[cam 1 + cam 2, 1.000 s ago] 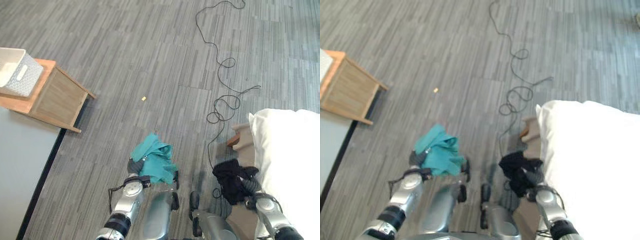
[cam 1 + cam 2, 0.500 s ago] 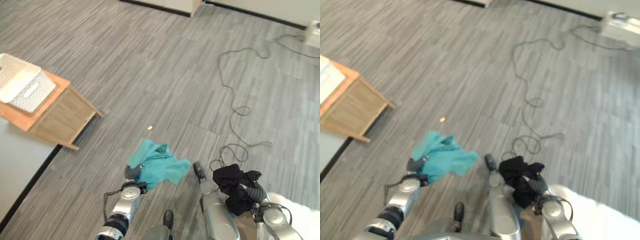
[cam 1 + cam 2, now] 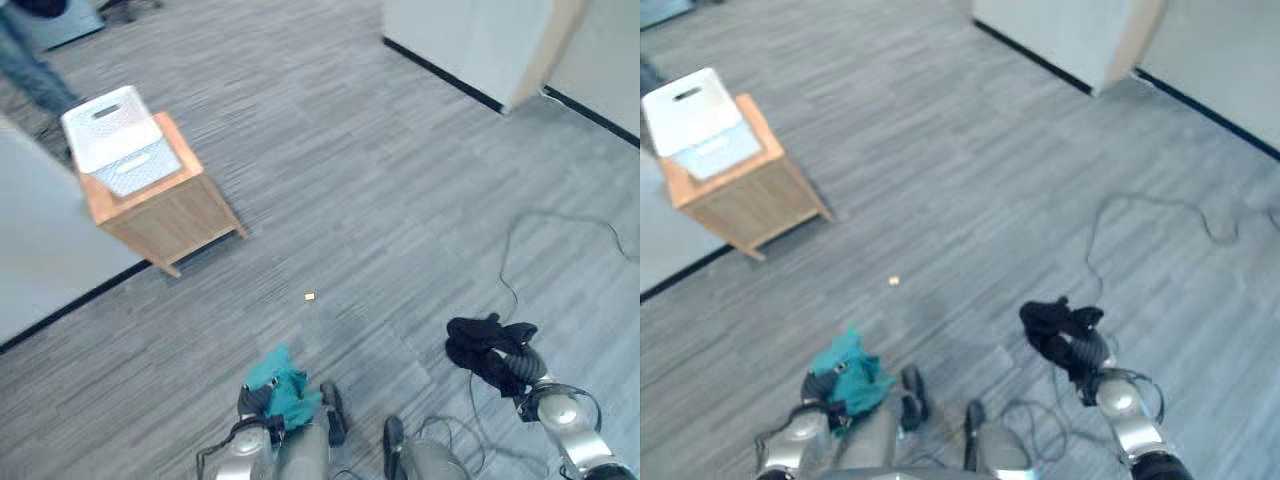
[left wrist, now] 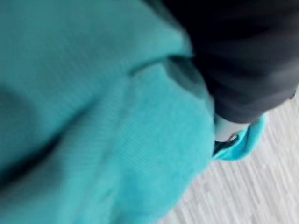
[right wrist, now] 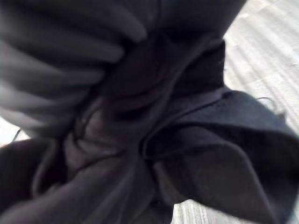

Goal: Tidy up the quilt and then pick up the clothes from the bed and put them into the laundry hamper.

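Two garments carried: left hand (image 3: 262,402) grips teal cloth (image 3: 283,385), right hand (image 3: 513,362) grips black cloth (image 3: 480,340). White basket (image 3: 120,140) on wooden stand (image 3: 165,215) ahead-left; cable (image 3: 545,235) on floor nr right hand.

You get even, soft daylight on the grey floor (image 3: 400,180); faint shadow under the wooden stand (image 3: 165,215) at 10 o'clock. Both wrist views are defocused: teal cloth (image 4: 93,116) and black cloth (image 5: 201,154) smear.
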`<state>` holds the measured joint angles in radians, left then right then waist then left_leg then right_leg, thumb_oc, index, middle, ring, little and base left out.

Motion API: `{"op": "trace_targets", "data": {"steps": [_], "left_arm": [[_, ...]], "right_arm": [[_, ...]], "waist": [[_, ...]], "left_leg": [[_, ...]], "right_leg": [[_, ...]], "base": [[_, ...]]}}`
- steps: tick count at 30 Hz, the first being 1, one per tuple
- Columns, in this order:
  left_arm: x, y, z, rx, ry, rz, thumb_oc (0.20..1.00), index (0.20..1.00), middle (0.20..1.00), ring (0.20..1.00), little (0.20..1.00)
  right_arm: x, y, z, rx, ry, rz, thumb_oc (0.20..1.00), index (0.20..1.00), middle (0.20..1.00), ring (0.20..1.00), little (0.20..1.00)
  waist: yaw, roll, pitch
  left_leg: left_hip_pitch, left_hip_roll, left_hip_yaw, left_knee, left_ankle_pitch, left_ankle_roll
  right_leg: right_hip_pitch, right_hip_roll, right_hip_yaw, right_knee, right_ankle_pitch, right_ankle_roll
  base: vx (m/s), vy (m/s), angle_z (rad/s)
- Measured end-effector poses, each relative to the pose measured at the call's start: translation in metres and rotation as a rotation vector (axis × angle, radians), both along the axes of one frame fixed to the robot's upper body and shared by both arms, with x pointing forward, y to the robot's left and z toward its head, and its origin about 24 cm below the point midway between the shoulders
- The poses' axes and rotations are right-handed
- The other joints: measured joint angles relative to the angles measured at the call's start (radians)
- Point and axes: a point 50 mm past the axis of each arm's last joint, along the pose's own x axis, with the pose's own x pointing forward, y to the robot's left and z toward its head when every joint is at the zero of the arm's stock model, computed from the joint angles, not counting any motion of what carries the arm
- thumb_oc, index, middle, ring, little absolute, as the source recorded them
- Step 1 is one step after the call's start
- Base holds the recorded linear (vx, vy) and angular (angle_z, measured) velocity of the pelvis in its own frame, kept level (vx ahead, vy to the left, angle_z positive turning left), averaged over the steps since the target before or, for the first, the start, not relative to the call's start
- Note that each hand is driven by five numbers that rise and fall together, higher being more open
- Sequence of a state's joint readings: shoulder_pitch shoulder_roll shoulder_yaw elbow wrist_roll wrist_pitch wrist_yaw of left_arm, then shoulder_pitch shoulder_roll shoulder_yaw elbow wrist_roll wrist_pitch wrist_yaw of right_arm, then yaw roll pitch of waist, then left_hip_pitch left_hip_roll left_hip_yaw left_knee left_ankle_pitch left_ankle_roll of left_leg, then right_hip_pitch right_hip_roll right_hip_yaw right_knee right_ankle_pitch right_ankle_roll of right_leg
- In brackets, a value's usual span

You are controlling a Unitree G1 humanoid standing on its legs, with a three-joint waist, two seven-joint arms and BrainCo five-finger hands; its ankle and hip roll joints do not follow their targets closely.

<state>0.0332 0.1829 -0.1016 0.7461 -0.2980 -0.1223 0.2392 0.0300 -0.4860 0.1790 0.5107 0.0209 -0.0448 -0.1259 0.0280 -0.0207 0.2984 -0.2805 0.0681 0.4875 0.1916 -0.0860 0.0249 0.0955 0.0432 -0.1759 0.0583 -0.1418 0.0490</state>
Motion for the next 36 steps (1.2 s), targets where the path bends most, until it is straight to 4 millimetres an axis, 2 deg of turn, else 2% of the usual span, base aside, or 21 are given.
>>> {"op": "trace_targets", "data": {"steps": [2, 5, 6, 8, 10, 14, 17, 18, 20, 21, 23, 24, 26, 27, 28, 29, 30, 31, 32, 33, 36], "left_arm": [[-0.009, 0.013, -0.003, 0.032, 0.034, 0.009, 0.200, 0.200, 0.200, 0.200, 0.200], [-0.021, 0.002, -0.011, 0.007, 0.087, -0.008, 0.200, 0.200, 0.200, 0.200, 0.200], [-0.024, 0.008, -0.012, 0.030, 0.102, -0.022, 0.200, 0.200, 0.200, 0.200, 0.200], [-0.014, 0.005, -0.008, 0.036, 0.081, -0.047, 0.200, 0.200, 0.200, 0.200, 0.200], [0.004, 0.004, 0.000, 0.058, 0.037, -0.079, 0.200, 0.200, 0.200, 0.200, 0.200], [0.025, 0.014, 0.015, 0.139, -0.013, -0.144, 0.200, 0.200, 0.200, 0.200, 0.200], [0.022, 0.025, 0.016, 0.179, -0.003, -0.158, 0.200, 0.200, 0.200, 0.200, 0.200], [0.019, 0.020, 0.012, 0.166, 0.012, -0.173, 0.200, 0.200, 0.200, 0.200, 0.200], [0.017, 0.014, 0.010, 0.154, 0.009, -0.202, 0.200, 0.200, 0.200, 0.200, 0.200], [0.017, 0.010, 0.010, 0.144, -0.001, -0.203, 0.200, 0.200, 0.200, 0.200, 0.200], [0.017, 0.010, 0.012, 0.143, -0.021, -0.201, 0.200, 0.200, 0.200, 0.200, 0.200], [0.010, 0.011, 0.008, 0.143, 0.005, -0.199, 0.200, 0.200, 0.200, 0.200, 0.200], [0.005, 0.005, 0.004, 0.135, 0.027, -0.225, 0.200, 0.200, 0.200, 0.200, 0.200], [-0.003, 0.001, 0.001, 0.115, 0.038, -0.220, 0.200, 0.200, 0.200, 0.200, 0.200], [-0.002, -0.001, 0.003, 0.106, 0.020, -0.212, 0.200, 0.200, 0.200, 0.200, 0.200], [0.000, -0.010, 0.002, 0.084, 0.013, -0.221, 0.200, 0.200, 0.200, 0.200, 0.200], [0.000, -0.017, 0.004, 0.069, -0.006, -0.240, 0.200, 0.200, 0.200, 0.200, 0.200], [-0.003, -0.018, 0.006, 0.052, -0.027, -0.214, 0.200, 0.200, 0.200, 0.200, 0.200], [-0.009, -0.014, 0.003, 0.052, -0.005, -0.183, 0.200, 0.200, 0.200, 0.200, 0.200], [-0.016, -0.009, 0.001, 0.065, 0.019, -0.186, 0.200, 0.200, 0.200, 0.200, 0.200], [-0.027, 0.001, -0.003, 0.083, 0.053, -0.170, 0.200, 0.200, 0.200, 0.200, 0.200]], "right_arm": [[-0.003, 0.015, -0.008, 0.040, 0.016, 0.014, 0.200, 0.200, 0.200, 0.200, 0.200], [-0.025, 0.013, -0.020, 0.062, 0.071, -0.023, 0.200, 0.200, 0.200, 0.200, 0.200], [-0.036, 0.023, -0.028, 0.090, 0.111, -0.009, 0.200, 0.200, 0.200, 0.200, 0.200], [-0.047, 0.023, -0.031, 0.088, 0.136, 0.003, 0.200, 0.200, 0.200, 0.200, 0.200], [-0.045, 0.023, -0.031, 0.091, 0.133, 0.003, 0.200, 0.200, 0.200, 0.200, 0.200], [-0.046, 0.024, -0.036, 0.102, 0.153, 0.005, 0.200, 0.200, 0.200, 0.200, 0.200], [-0.051, 0.026, -0.039, 0.117, 0.165, -0.005, 0.200, 0.200, 0.200, 0.200, 0.200], [-0.039, 0.023, -0.036, 0.106, 0.155, -0.004, 0.200, 0.200, 0.200, 0.200, 0.200], [-0.031, 0.021, -0.034, 0.116, 0.137, -0.023, 0.200, 0.200, 0.200, 0.200, 0.200], [-0.028, 0.018, -0.034, 0.118, 0.135, -0.034, 0.200, 0.200, 0.200, 0.200, 0.200], [-0.019, 0.016, -0.029, 0.117, 0.107, -0.043, 0.200, 0.200, 0.200, 0.200, 0.200], [-0.012, 0.019, -0.026, 0.119, 0.087, -0.035, 0.200, 0.200, 0.200, 0.200, 0.200], [-0.007, 0.018, -0.022, 0.108, 0.065, -0.039, 0.200, 0.200, 0.200, 0.200, 0.200], [0.001, 0.020, -0.017, 0.099, 0.043, -0.025, 0.200, 0.200, 0.200, 0.200, 0.200], [0.000, 0.017, -0.016, 0.086, 0.042, -0.024, 0.200, 0.200, 0.200, 0.200, 0.200], [-0.007, 0.016, -0.020, 0.076, 0.072, -0.025, 0.200, 0.200, 0.200, 0.200, 0.200], [-0.010, 0.016, -0.023, 0.076, 0.089, -0.027, 0.200, 0.200, 0.200, 0.200, 0.200], [-0.009, 0.016, -0.024, 0.079, 0.093, -0.023, 0.200, 0.200, 0.200, 0.200, 0.200], [-0.017, 0.018, -0.029, 0.088, 0.117, -0.026, 0.200, 0.200, 0.200, 0.200, 0.200], [-0.033, 0.022, -0.039, 0.095, 0.167, -0.017, 0.200, 0.200, 0.200, 0.200, 0.200], [-0.043, 0.032, -0.044, 0.112, 0.191, 0.011, 0.200, 0.200, 0.200, 0.200, 0.200]], "waist": [[-0.005, -0.023, -0.026], [-0.065, 0.063, -0.021], [-0.062, 0.014, -0.026], [-0.114, -0.004, -0.032], [-0.121, -0.008, -0.025], [-0.133, 0.005, -0.019], [-0.163, -0.039, -0.034], [-0.181, -0.005, -0.013], [-0.193, -0.010, -0.008], [-0.181, -0.021, -0.005], [-0.130, -0.060, 0.011], [-0.105, -0.059, 0.020], [-0.078, -0.100, 0.039], [-0.091, -0.046, 0.040], [-0.101, -0.023, 0.037], [-0.108, -0.005, 0.040], [-0.099, 0.016, 0.026], [-0.064, 0.046, 0.020], [-0.065, 0.019, 0.032], [-0.086, 0.005, -0.002], [-0.080, 0.035, -0.023]], "left_leg": [[0.013, -0.068, 0.017, -0.011, 0.026, 0.078], [0.229, -0.125, -0.050, -0.120, -0.015, 0.273], [0.322, -0.169, -0.143, -0.173, 0.049, 0.258], [0.352, -0.168, -0.255, -0.169, 0.020, 0.231], [0.372, -0.144, -0.333, -0.186, 0.032, 0.167], [0.437, -0.040, -0.507, -0.231, -0.036, 0.068], [0.494, -0.019, -0.589, -0.251, -0.074, 0.014], [0.526, 0.053, -0.595, -0.147, -0.109, -0.068], [0.478, 0.054, -0.576, 0.027, -0.048, -0.096], [0.362, 0.053, -0.570, 0.257, -0.003, -0.121], [0.070, 0.073, -0.528, 0.703, 0.293, -0.059], [0.020, 0.087, -0.482, 0.727, 0.233, -0.072], [-0.026, 0.044, -0.321, 0.596, 0.126, -0.076], [-0.053, 0.069, -0.337, 0.544, 0.099, -0.113], [-0.064, 0.083, -0.319, 0.507, 0.087, -0.122], [-0.057, 0.077, -0.269, 0.333, 0.073, -0.120], [-0.053, 0.058, -0.162, 0.116, 0.075, -0.112], [-0.026, 0.028, -0.030, -0.106, 0.074, -0.086], [0.016, -0.030, 0.089, -0.145, 0.039, -0.039], [0.032, -0.093, 0.111, -0.115, 0.039, 0.018], [0.142, -0.124, 0.054, -0.047, 0.017, 0.178]], "right_leg": [[0.065, 0.019, -0.032, -0.009, -0.014, 0.017], [-0.053, 0.064, -0.104, 0.511, -0.043, 0.059], [-0.194, -0.018, -0.051, 0.856, -0.073, 0.019], [-0.335, -0.068, 0.126, 0.902, -0.066, 0.035], [-0.413, -0.083, 0.247, 0.747, -0.065, 0.036], [-0.365, -0.061, 0.373, -0.097, 0.019, 0.068], [-0.358, -0.103, 0.383, -0.100, -0.010, 0.097], [-0.331, -0.032, 0.327, 0.006, 0.187, 0.050], [-0.292, -0.008, 0.322, 0.050, 0.191, 0.032], [-0.269, -0.003, 0.289, 0.059, 0.170, -0.014], [-0.256, -0.007, 0.271, 0.082, 0.183, -0.115], [-0.228, 0.002, 0.269, 0.071, 0.183, -0.117], [-0.133, -0.021, 0.276, -0.020, 0.183, -0.105], [-0.107, 0.016, 0.205, 0.039, 0.138, -0.107], [-0.132, 0.044, 0.211, 0.192, 0.048, -0.177], [-0.106, 0.073, 0.199, 0.192, -0.009, -0.189], [-0.061, 0.087, 0.185, 0.103, -0.026, -0.116], [-0.020, 0.098, 0.172, 0.068, -0.039, -0.050], [0.069, 0.085, 0.102, -0.006, -0.014, -0.073], [0.107, 0.091, 0.084, 0.013, -0.022, -0.061], [0.117, 0.188, 0.121, 0.150, -0.037, -0.034]], "base": [[0.76, 0.015, 0.60], [0.60, -0.062, 0.90], [0.51, -0.186, 0.88], [0.52, -0.237, 1.43], [0.56, -0.298, 1.35], [0.59, -0.338, 1.28], [0.58, -0.431, 1.32], [0.61, -0.680, 1.19], [0.38, -0.655, 0.98], [0.30, -0.563, 0.70], [0.41, -0.451, -0.01], [0.21, -0.151, -0.34], [0.38, -0.110, -0.42], [0.78, -0.149, -0.31], [0.68, -0.062, 0.29], [0.85, -0.030, 0.44], [0.72, -0.003, 0.09], [0.48, -0.026, -0.10], [0.50, 0.002, 0.27], [0.32, 0.003, 0.50], [0.47, -0.037, 0.01]]}}
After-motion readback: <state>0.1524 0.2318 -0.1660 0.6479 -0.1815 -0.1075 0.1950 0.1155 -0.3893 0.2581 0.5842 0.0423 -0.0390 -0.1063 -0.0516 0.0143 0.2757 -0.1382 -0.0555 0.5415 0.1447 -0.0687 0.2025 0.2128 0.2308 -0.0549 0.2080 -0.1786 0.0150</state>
